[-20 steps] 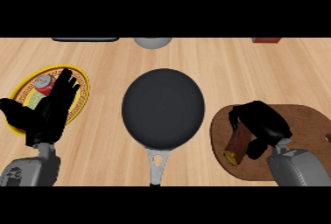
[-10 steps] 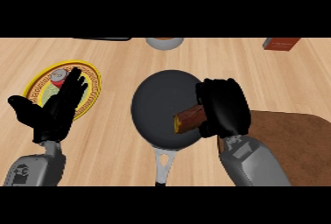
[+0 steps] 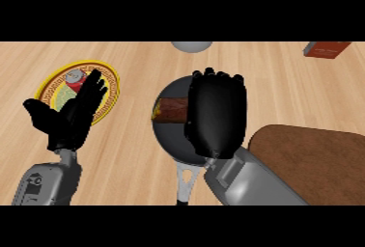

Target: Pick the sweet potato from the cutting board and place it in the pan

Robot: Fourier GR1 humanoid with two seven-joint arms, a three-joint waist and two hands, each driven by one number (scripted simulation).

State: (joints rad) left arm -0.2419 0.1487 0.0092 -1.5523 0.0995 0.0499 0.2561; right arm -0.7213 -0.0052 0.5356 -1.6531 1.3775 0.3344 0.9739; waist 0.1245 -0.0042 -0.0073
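The brown sweet potato [image 3: 170, 110] pokes out to the left from under my right hand [image 3: 214, 113], whose fingers curl down round it above the dark pan [image 3: 165, 142]. The hand covers most of the pan and the rest of the sweet potato; whether the sweet potato touches the pan's bottom I cannot tell. The pan's handle [image 3: 185, 181] points toward me. The brown cutting board [image 3: 314, 149] lies at the lower right, partly behind my right forearm. My left hand [image 3: 71, 116] rests open at the left, fingers up.
A yellow-rimmed plate [image 3: 53, 91] with a red and grey item [image 3: 73, 77] on it lies behind my left hand. A grey bowl [image 3: 191, 46] sits at the top middle and a red-brown box [image 3: 327, 48] at the top right.
My right hand has carried the sweet potato from the cutting board leftward over the pan and now hangs above its middle. The left hand has stayed raised and open.
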